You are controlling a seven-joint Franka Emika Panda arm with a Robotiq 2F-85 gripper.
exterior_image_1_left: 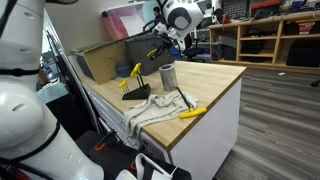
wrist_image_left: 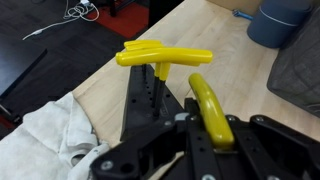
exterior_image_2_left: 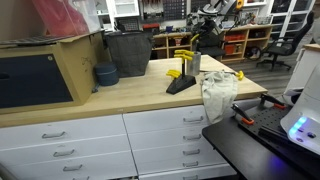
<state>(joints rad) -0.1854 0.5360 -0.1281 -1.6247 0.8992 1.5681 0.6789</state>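
1. Gripper (wrist_image_left: 212,132) is clenched on a yellow handle (wrist_image_left: 208,102), centre-right in the wrist view; its long axis runs up the frame, leaning slightly left.
2. Black rack (wrist_image_left: 145,100) stands just ahead, white cloth (wrist_image_left: 45,130) lower left, blue container (wrist_image_left: 280,22) upper right.

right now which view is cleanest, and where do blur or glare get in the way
Wrist view: the yellow T-handle on its black stand is sharp; the gripper, shut on a yellow piece, looms close and soft. In an exterior view the white arm link in front is large and blurred. In an exterior view a white device at the edge is blown out, the tabletop evenly lit.
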